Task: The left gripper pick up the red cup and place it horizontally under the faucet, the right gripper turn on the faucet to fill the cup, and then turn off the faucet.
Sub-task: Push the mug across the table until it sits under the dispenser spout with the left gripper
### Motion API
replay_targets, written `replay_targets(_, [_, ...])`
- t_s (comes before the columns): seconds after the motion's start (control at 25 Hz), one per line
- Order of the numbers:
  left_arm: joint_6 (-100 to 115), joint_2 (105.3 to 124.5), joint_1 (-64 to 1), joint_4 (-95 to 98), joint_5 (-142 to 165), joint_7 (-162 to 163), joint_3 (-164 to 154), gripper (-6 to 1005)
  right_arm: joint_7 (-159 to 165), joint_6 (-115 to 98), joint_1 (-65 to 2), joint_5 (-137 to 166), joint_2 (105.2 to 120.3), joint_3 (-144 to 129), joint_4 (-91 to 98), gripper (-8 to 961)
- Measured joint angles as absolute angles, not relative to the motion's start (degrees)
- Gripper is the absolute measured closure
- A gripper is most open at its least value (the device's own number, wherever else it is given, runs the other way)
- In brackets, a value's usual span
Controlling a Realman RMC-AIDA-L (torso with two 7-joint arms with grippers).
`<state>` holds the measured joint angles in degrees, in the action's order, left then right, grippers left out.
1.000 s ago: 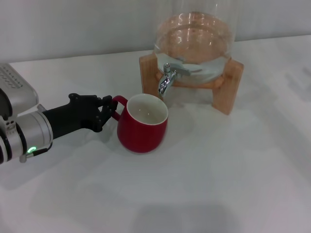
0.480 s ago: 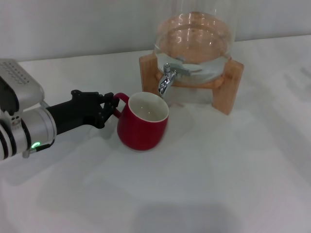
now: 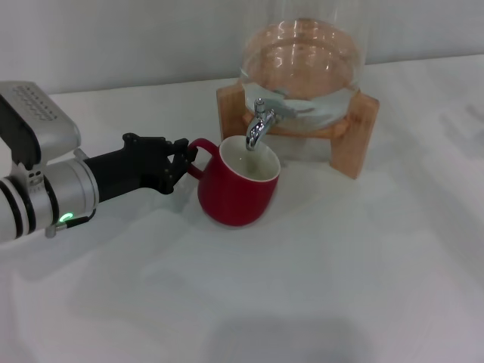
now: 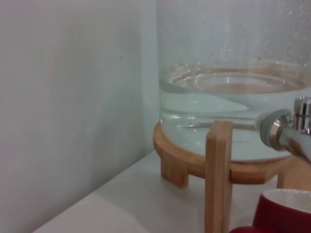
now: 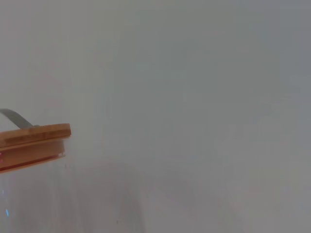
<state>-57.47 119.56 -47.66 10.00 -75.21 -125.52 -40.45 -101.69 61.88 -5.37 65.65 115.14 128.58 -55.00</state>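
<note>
Head view: white desk (image 3: 340, 287) fills the scene. At its far side, a round clear glass jar (image 3: 301, 64), part full of water, sits in a wooden stand (image 3: 355, 136). Left arm (image 3: 45, 198), silver-grey with a green light, reaches in from the left along the desk, black wrist leading. Red cup (image 3: 238, 181) is held tilted a little above the desk just in front of the stand, mouth up, cream inside showing. Its loop handle points left, toward the arm. Left hand (image 3: 181, 159) is closed on that handle, fingers narrow around the loop. Faucet (image 3: 259, 125), small and chrome, juts from the jar's front; its bent spout points down over the far part of the cup's rim, just above it.

Left wrist view: jar (image 4: 233, 97), stand leg (image 4: 218, 174), faucet body (image 4: 286, 131) and cup rim (image 4: 286, 206) close together. Right hand not seen in any view; right wrist view shows only a wooden lid edge (image 5: 34, 141) against a pale wall.
</note>
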Motion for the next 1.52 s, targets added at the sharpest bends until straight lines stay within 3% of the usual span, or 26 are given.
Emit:
replay_targets(0.88, [-57.66,119.67,-48.33,8.9,-75.07,-124.39,-41.91,931,-102.01,61.88,-5.23,65.66,115.14,128.37,-54.48,316])
replay_targets(1.52, [-57.38,119.69,-47.37,9.29,-75.31,-124.72,-42.02,918,-102.04,61.82,-5.28,65.27,115.13,128.67,-54.49,316])
